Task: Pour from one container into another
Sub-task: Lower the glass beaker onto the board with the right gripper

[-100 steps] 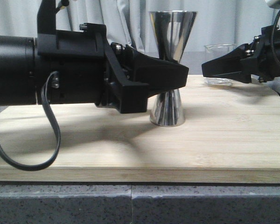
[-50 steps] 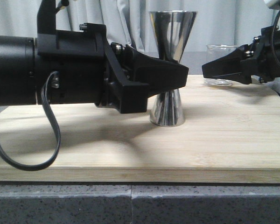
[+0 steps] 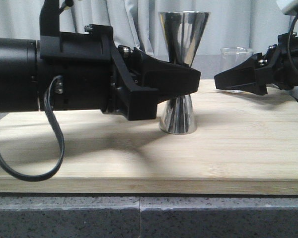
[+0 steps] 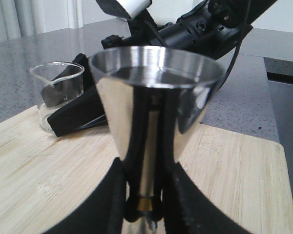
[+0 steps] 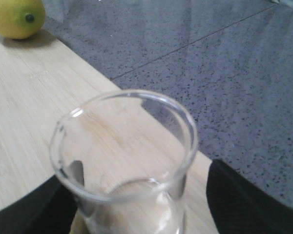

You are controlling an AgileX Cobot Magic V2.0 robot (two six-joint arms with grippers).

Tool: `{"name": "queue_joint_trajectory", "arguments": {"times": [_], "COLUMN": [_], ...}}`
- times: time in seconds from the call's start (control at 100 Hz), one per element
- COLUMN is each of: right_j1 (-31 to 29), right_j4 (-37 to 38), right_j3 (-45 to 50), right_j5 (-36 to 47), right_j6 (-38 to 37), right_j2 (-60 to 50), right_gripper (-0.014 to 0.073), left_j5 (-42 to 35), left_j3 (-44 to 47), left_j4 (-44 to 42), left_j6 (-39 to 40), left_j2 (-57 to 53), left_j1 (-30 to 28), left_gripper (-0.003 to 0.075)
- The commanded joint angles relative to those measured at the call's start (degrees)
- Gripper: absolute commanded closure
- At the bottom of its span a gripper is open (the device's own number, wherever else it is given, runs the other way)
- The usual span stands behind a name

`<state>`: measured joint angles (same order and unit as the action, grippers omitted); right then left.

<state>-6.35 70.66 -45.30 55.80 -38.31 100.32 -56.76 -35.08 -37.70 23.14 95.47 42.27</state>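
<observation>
Steel and mirror-bright, the jigger (image 3: 181, 74) stands upright on the bamboo board (image 3: 149, 153) at centre; no writing can be read on it. The left gripper (image 4: 142, 204) has its fingers (image 4: 110, 204) pinching its narrow waist, at the gold band. At 3 o'clock from the jigger, the glass beaker (image 3: 236, 62) sits between the right gripper's (image 5: 136, 209) fingers (image 5: 249, 200), which open away from its sides. A lemon (image 5: 17, 17) lies on the board near the grey stone worktop (image 5: 210, 63).
</observation>
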Motion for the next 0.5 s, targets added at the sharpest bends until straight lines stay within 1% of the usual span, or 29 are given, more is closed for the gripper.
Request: {"name": "queue_joint_trajectory", "arguments": {"times": [0.0, 0.09, 0.22, 0.49], "right_j1": [-0.16, -0.16, -0.16, -0.16], "right_j4": [-3.27, -3.27, -3.38, -3.5], "right_j3": [-1.13, -1.13, -1.13, -1.13], "right_j5": [4.38, 4.9, 5.03, 6.51], "right_j6": [0.47, 0.1, -3.33, -3.33], "right_j2": [-1.93, -1.93, -1.93, -2.28], "right_gripper": [0.0098, 0.0083, 0.0046, 0.0044], "left_j5": [-4.54, -4.54, -4.54, -4.54], "left_j3": [-1.49, -1.49, -1.49, -1.49], "left_j4": [1.82, 1.82, 1.82, 1.82], "left_j6": [0.37, 0.37, 0.37, 0.37], "left_j2": [-1.76, -1.76, -1.76, -1.76], "left_j1": [-0.15, -0.15, -0.15, -0.15], "left_gripper": [0.0739, 0.0739, 0.0739, 0.0739]}}
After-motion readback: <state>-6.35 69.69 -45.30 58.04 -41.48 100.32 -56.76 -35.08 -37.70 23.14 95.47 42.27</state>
